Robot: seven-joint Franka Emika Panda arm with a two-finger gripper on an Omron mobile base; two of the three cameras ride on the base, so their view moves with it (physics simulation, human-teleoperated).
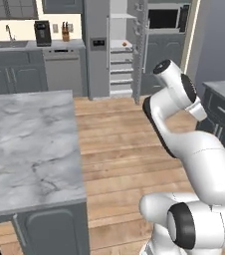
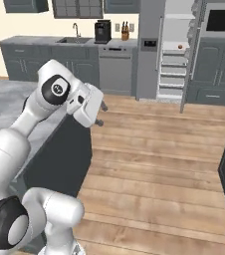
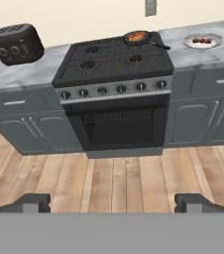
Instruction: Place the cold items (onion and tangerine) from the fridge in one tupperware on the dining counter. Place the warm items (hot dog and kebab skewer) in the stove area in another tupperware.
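A light wooden plank floor (image 1: 114, 149) runs through the middle of the frame. At left stands a grey marble-topped island worktop (image 1: 30, 144) on dark grey cabinets. Along the cream back wall (image 2: 30, 20), upper left, sit a steel sink (image 1: 7, 44), a black coffee machine (image 1: 43, 33) and a grey dishwasher (image 1: 62, 69). The hand view faces a black stove (image 3: 115, 92) with a dark toaster (image 3: 16, 43) at upper left.
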